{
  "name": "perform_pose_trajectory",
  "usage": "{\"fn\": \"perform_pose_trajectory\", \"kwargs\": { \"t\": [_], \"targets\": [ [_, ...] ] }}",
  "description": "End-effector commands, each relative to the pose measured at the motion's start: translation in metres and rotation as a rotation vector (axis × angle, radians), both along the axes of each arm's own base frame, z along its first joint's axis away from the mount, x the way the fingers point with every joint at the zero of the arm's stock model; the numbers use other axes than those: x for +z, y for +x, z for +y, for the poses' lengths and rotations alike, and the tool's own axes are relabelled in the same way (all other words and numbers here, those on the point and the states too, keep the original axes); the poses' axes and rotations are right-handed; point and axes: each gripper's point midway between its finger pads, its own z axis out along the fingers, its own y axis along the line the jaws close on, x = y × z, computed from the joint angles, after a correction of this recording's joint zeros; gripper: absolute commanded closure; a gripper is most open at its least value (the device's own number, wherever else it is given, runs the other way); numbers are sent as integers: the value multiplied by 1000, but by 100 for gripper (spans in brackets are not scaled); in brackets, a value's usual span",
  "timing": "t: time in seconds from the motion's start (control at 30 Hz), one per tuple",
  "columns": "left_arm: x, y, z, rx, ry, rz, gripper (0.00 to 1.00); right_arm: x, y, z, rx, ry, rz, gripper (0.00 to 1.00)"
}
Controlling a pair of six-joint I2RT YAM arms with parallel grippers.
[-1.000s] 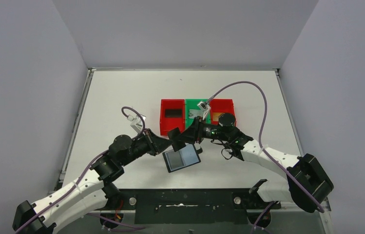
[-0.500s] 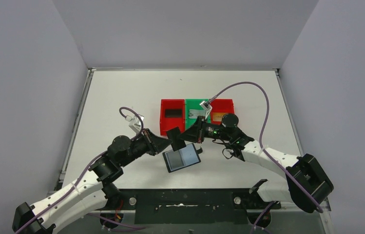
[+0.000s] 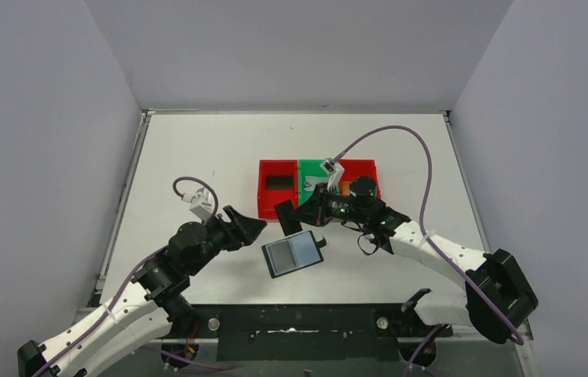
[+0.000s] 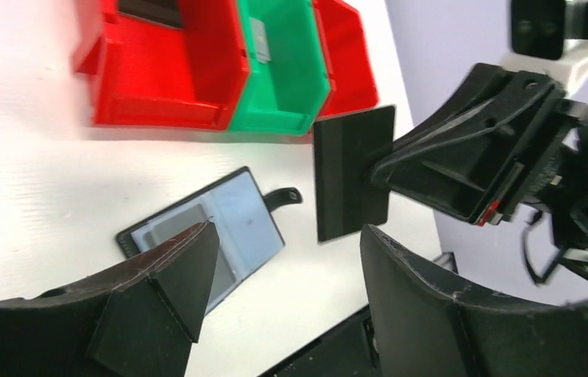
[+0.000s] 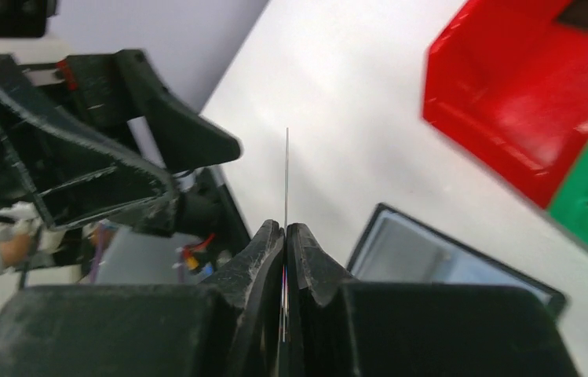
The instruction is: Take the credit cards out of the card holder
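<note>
Now the left arm (image 3: 157, 275) has pulled back to its own side of the table (image 3: 196, 149), apart from the right arm (image 3: 432, 251). A second ago their tips met over the middle.

Three bins sit in a row behind the arms, unmoved: red (image 3: 277, 188), green (image 3: 315, 174), red (image 3: 363, 169).

The card holder (image 3: 293, 254) lies open on the table in front of the bins, grey-blue inner face up. It is in the same spot as before, and neither arm touches it.

The left gripper (image 3: 253, 230) was pinched tight near the card (image 3: 285, 218) before. Its jaws now stand wide and hold nothing, with a clear gap to the card.

The right gripper (image 3: 300, 216) has clamped down since then. Its fingers (image 5: 263, 243) press flat on the black card, which stands on edge above the table between the card holder and the bins. From the right wrist the card shows only as a thin line between the pads.
</note>
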Motion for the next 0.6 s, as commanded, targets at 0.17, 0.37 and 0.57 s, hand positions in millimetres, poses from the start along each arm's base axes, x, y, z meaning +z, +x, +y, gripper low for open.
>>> {"fn": "perform_pose_trajectory", "kwargs": {
  "t": [0.17,0.37,0.57],
  "targets": [
    [-6,10,49,246,102,78,11,11,84,-37,-302,-450,-475,99],
    [-24,5,66,313,155,151,9,22,102,-19,-236,-662,-916,100],
    [-30,-1,84,376,203,191,8,16,122,13,-74,-754,-1087,100]
  ]
}}
